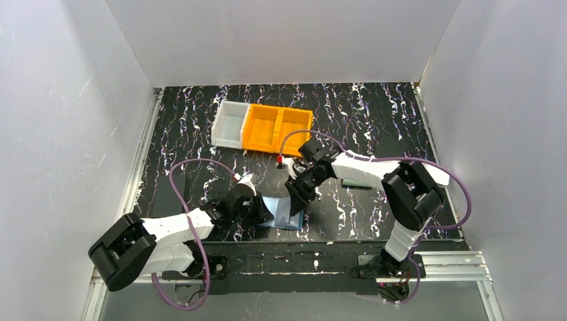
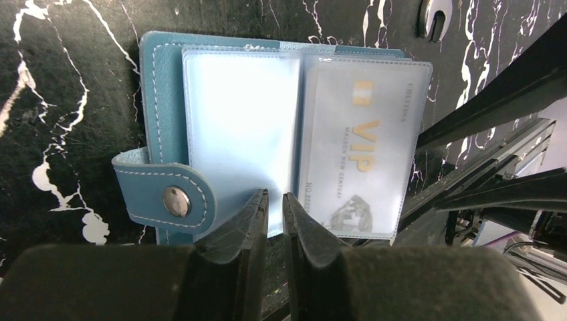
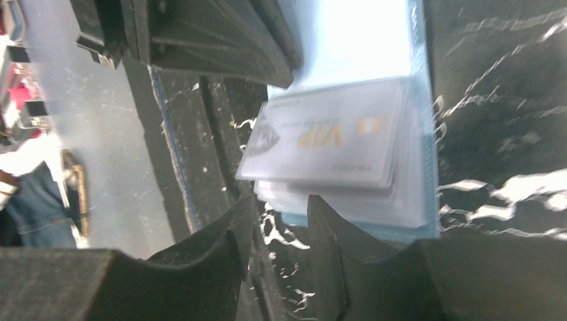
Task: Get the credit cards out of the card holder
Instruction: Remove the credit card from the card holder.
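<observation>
Left hand [image 2: 274, 204], nearly pressed together, sits at the open blue card holder [image 2: 160, 100] showing a pale VIP credit card [image 2: 361, 147]

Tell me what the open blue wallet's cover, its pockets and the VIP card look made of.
Blue folding card holder cover: likely leather or faux leather, matte, with white stitched edges and a shiny metal snap. Clear pockets: soft glossy plastic film, glaring under light. Pale VIP card: seemingly stiff plastic, gold print.
</observation>
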`<control>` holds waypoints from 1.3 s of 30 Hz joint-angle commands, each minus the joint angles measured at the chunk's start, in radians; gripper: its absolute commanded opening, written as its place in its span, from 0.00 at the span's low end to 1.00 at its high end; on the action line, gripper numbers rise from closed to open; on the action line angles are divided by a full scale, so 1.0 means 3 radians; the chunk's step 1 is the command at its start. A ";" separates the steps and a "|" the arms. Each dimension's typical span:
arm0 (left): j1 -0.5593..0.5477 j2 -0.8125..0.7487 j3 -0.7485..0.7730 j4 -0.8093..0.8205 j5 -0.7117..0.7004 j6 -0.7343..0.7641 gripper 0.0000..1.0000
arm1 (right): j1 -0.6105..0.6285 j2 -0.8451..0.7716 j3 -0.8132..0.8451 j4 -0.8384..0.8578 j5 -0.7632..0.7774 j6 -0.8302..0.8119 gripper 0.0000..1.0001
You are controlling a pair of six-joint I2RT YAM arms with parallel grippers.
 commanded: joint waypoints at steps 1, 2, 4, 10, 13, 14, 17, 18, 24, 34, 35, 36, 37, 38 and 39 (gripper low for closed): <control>0.0010 0.0067 -0.0154 0.0202 0.0059 -0.0121 0.14 | -0.0012 -0.0243 -0.0239 0.0404 -0.0196 0.0797 0.45; 0.0013 0.0098 -0.0174 0.0249 0.0077 -0.0150 0.14 | -0.0020 -0.0267 -0.0265 0.0460 -0.0235 0.0898 0.45; 0.0012 0.0139 -0.0214 0.0330 0.0094 -0.0196 0.13 | -0.0048 -0.0303 -0.0298 0.0532 -0.0294 0.1008 0.49; 0.0013 0.0226 -0.0223 0.0465 0.0164 -0.0236 0.13 | -0.0127 -0.0301 -0.0481 0.0988 -0.0529 0.1434 0.55; 0.0013 0.0239 -0.0230 0.0500 0.0177 -0.0267 0.13 | -0.0131 -0.0241 -0.0483 0.1078 -0.0492 0.1526 0.54; 0.0012 0.0237 -0.0236 0.0514 0.0179 -0.0275 0.13 | -0.0131 -0.0224 -0.0484 0.1077 -0.0421 0.1535 0.53; 0.0011 0.0237 -0.0267 0.0531 0.0166 -0.0301 0.13 | -0.0162 -0.0230 -0.0483 0.1010 -0.0301 0.1492 0.52; 0.0011 0.0235 -0.0286 0.0531 0.0147 -0.0317 0.13 | -0.0181 -0.0252 -0.0494 0.1015 -0.0304 0.1492 0.52; 0.0013 0.0176 -0.0458 0.0553 0.0008 -0.0495 0.13 | -0.0239 -0.0420 -0.0643 0.1099 -0.0342 0.1524 0.54; 0.0013 -0.0041 -0.0657 0.0542 -0.0284 -0.0727 0.05 | -0.0233 -0.0275 -0.0749 0.1299 -0.0393 0.1701 0.56; 0.0012 -0.0037 -0.0677 0.0534 -0.0312 -0.0765 0.05 | -0.0233 -0.0276 -0.0768 0.1294 -0.0360 0.1701 0.56; 0.0013 -0.0029 -0.0687 0.0531 -0.0326 -0.0790 0.05 | -0.0233 -0.0284 -0.0783 0.1294 -0.0342 0.1699 0.56; 0.0010 -0.0024 -0.0695 0.0532 -0.0332 -0.0801 0.04 | -0.0233 -0.0290 -0.0793 0.1294 -0.0322 0.1699 0.56; 0.0011 -0.0018 -0.0700 0.0532 -0.0331 -0.0810 0.04 | -0.0236 -0.0295 -0.0804 0.1294 -0.0306 0.1701 0.56; 0.0012 -0.0011 -0.0700 0.0532 -0.0334 -0.0817 0.04 | -0.0233 -0.0305 -0.0811 0.1294 -0.0298 0.1701 0.56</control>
